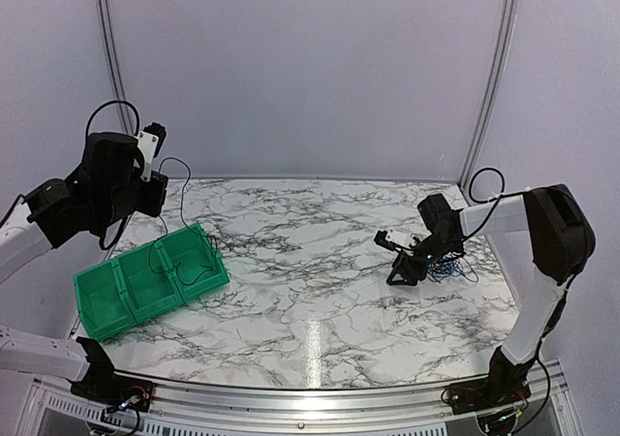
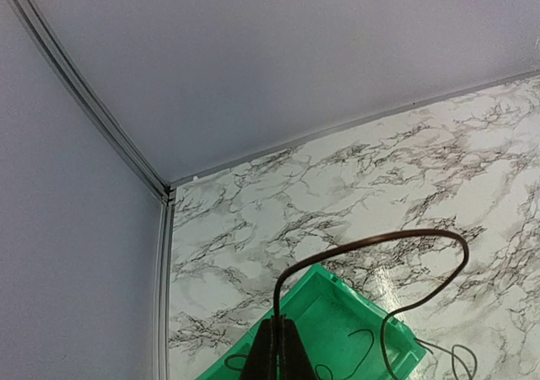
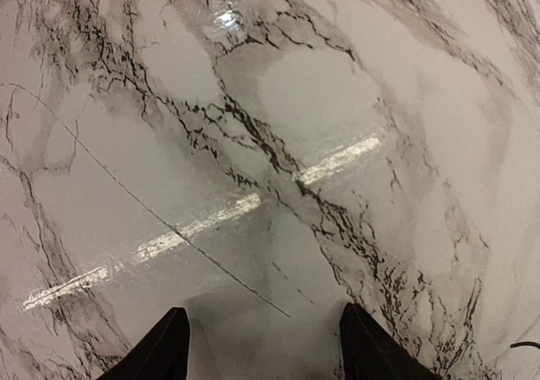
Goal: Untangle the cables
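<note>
The right gripper [image 3: 270, 350] is closest, its two dark fingers [image 3: 169, 350] standing wide apart over bare marble table [image 3: 354, 101], holding nothing. A hair-thin dark strand [image 3: 135, 198] slants across the marble, one end stopping just ahead of the gap between them. The bunched cables [image 1: 450, 264], blue and black, lie at the right of the table, just right of that gripper and behind its fingertips; the right arm is far the nearer, and I judge its fingers must swing back rightward to reach them. The left gripper [image 2: 278, 355], raised at the far left, is pinched together on a black cable [image 2: 371, 245]; it arches rightward, then hangs down to the green bin [image 1: 102, 305].
</note>
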Controlling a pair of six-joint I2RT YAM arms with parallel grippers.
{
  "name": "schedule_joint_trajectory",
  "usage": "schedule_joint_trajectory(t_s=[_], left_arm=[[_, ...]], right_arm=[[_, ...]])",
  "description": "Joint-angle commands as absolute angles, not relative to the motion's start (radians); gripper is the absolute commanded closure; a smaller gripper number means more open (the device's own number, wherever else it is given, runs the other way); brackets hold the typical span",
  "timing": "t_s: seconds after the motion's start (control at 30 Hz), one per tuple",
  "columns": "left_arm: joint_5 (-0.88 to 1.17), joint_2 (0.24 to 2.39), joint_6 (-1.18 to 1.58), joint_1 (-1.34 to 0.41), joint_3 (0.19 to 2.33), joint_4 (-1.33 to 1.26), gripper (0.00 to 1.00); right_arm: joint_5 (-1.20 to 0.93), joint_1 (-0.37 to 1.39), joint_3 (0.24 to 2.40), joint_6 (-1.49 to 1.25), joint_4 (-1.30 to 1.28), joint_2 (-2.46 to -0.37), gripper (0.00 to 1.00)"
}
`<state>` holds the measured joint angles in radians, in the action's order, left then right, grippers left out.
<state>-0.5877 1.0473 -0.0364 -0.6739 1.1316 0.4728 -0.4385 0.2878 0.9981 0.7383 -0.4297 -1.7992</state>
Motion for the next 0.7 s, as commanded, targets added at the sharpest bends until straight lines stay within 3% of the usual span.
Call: schedule_joint_trajectory(t_s=[0.0, 0.5, 0.67], left_arm=[[-0.61, 0.997, -0.029, -0.663, 1.063, 0.445, 1.0], [-0.699, 1.167, -0.112, -0.63, 0.975, 0.349, 1.0], [-0.638, 1.201, -0.104, -0.63, 0.969, 0.293, 1.0]], right_arm=[[-0.375, 0.305, 0.966, 0.734, -0.512, -1.846, 0.38], [-0.334, 0.305, 0.939, 0.757, -0.509, -1.713, 0.39], [-0.336, 0.305, 0.94, 0.763, -0.515, -1.713, 0.39]])
